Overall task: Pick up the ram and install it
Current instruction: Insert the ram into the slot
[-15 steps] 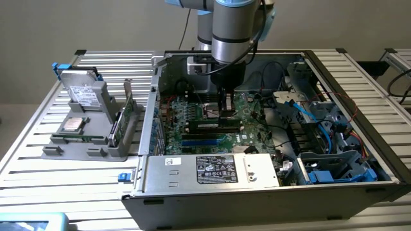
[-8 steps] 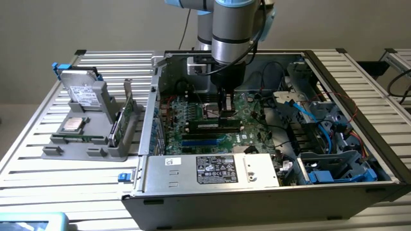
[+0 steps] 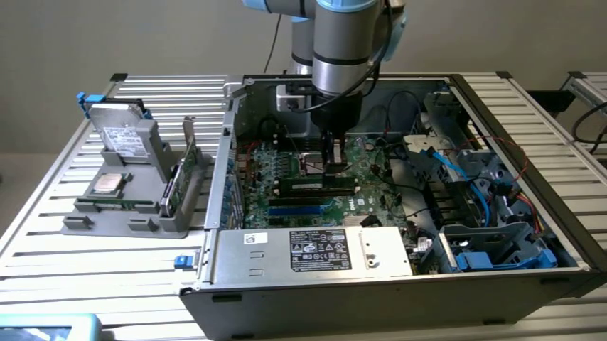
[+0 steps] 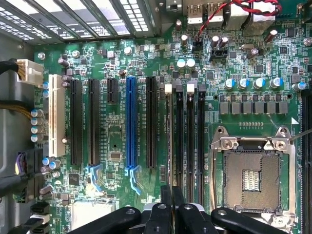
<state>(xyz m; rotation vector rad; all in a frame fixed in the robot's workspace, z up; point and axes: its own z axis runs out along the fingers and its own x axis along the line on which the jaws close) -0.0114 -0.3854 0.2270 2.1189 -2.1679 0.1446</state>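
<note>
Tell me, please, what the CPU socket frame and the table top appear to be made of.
CPU socket frame: likely bare steel or a similar metal, polished; it glints bright silver against the green board.
Table top: probably aluminium slats with a matt, pale silver finish and straight parallel grooves; the exact metal is open.

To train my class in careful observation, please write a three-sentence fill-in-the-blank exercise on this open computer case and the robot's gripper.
Besides black slots and one white slot, the green motherboard carries one long plastic slot coloured ___. The black gripper over the motherboard has its fingers ___. The square metal-framed processor socket is ___.
Missing words: blue, shut, empty.
</note>
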